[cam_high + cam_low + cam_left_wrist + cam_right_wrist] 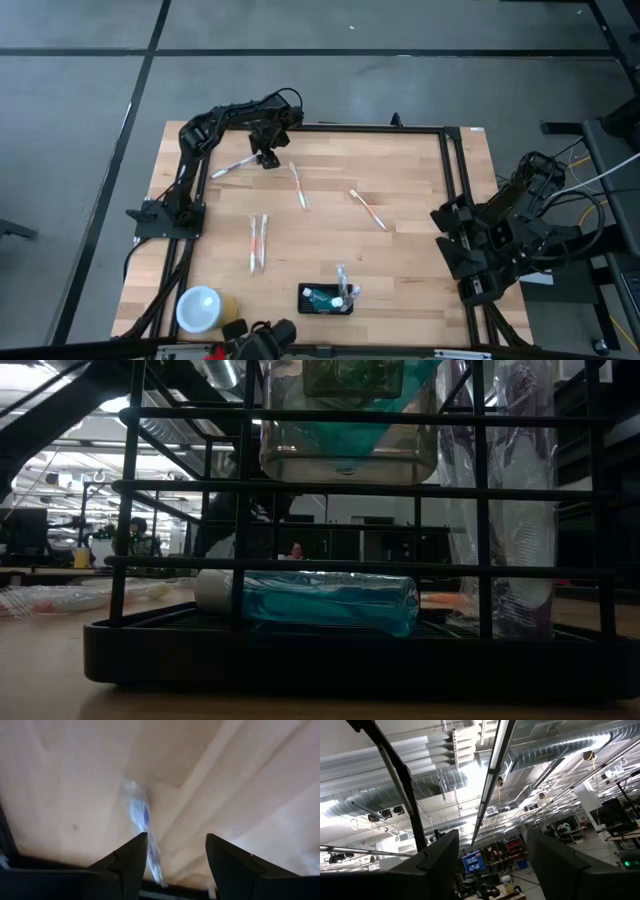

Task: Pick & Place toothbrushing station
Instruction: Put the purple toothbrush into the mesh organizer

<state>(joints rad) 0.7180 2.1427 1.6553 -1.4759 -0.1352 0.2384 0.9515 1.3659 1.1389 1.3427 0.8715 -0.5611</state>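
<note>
The toothbrushing station [326,299] is a small black holder box at the table's near edge. It holds a teal tube [320,600] lying flat and an upright wrapped toothbrush [345,285]. My left gripper [266,158] is open at the table's far left, low over a wrapped toothbrush [232,167] that lies flat on the wood. In the left wrist view this toothbrush [142,825] runs between the fingers [127,857], close to one of them. My right arm [495,240] is folded at the table's right edge, and its gripper [492,870] is open and points up at the ceiling.
Three more places on the wood hold wrapped toothbrushes: one at the far middle [298,186], one right of it [367,210], and a pair at the middle left [258,243]. A yellow cup with a white top [203,308] stands at the near left corner. A black frame [447,180] edges the table.
</note>
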